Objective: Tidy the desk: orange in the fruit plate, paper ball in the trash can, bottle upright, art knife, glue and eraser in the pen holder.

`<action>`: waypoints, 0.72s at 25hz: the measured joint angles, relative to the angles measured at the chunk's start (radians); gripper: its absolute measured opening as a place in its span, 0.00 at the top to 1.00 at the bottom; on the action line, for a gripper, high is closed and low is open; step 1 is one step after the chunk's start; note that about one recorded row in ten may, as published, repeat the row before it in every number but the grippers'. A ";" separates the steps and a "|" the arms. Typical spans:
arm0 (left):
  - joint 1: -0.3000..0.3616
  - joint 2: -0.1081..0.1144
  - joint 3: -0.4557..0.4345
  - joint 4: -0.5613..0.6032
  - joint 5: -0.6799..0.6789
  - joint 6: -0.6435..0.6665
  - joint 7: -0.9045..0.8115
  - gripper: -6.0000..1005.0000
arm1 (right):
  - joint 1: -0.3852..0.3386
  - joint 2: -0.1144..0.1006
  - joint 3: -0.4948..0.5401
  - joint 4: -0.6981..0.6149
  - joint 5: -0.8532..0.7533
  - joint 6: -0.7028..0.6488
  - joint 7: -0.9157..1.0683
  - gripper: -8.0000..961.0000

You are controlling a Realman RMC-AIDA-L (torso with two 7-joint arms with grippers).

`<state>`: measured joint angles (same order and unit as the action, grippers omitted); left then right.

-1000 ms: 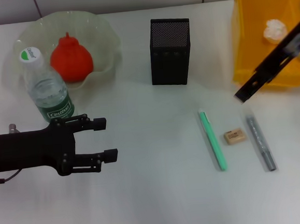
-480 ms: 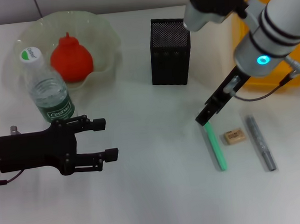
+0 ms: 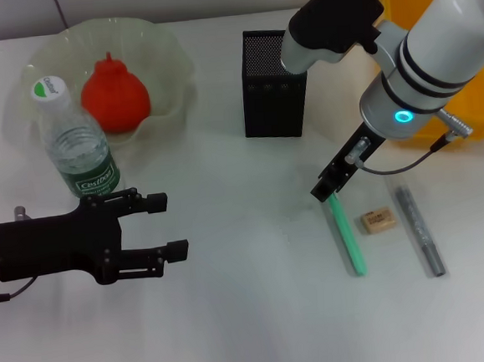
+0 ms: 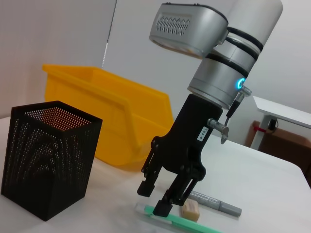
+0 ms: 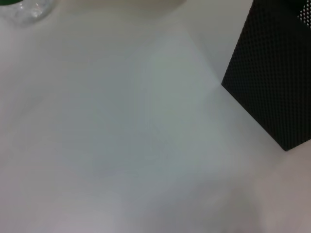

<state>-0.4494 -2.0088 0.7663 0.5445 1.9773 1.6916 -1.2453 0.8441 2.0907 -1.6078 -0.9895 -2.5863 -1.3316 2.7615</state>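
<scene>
The orange (image 3: pixel 114 92) lies in the pale green fruit plate (image 3: pixel 169 52) at the back left. The bottle (image 3: pixel 76 144) stands upright in front of the plate. The black mesh pen holder (image 3: pixel 274 82) stands mid-table and shows in the left wrist view (image 4: pixel 48 158). The green art knife (image 3: pixel 345 236), the tan eraser (image 3: pixel 377 219) and the grey glue pen (image 3: pixel 420 232) lie side by side at the front right. My right gripper (image 3: pixel 328 185) is open, low over the knife's far end (image 4: pixel 153 198). My left gripper (image 3: pixel 160 229) is open and empty at the front left. The paper ball is hidden.
The yellow trash can (image 3: pixel 481 112) stands at the back right, mostly hidden behind my right arm; it also shows in the left wrist view (image 4: pixel 107 116). The right wrist view shows bare white table and the pen holder (image 5: pixel 277 82).
My right arm has swung down from over the trash can to the far end of the green art knife, now covering the paper ball. The left arm has not moved.
</scene>
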 joint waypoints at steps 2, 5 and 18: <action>0.003 -0.001 -0.003 0.000 0.000 -0.001 0.000 0.16 | 0.002 0.000 -0.013 0.008 0.001 0.011 0.004 0.39; 0.006 -0.001 -0.004 0.000 0.000 -0.001 0.000 0.16 | 0.002 0.000 -0.028 0.018 0.001 0.023 0.005 0.50; 0.014 -0.006 -0.006 0.000 0.000 -0.002 0.000 0.16 | 0.003 0.000 -0.040 0.041 0.001 0.042 0.006 0.74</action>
<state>-0.4350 -2.0145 0.7608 0.5445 1.9773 1.6898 -1.2456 0.8469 2.0908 -1.6475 -0.9480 -2.5852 -1.2894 2.7673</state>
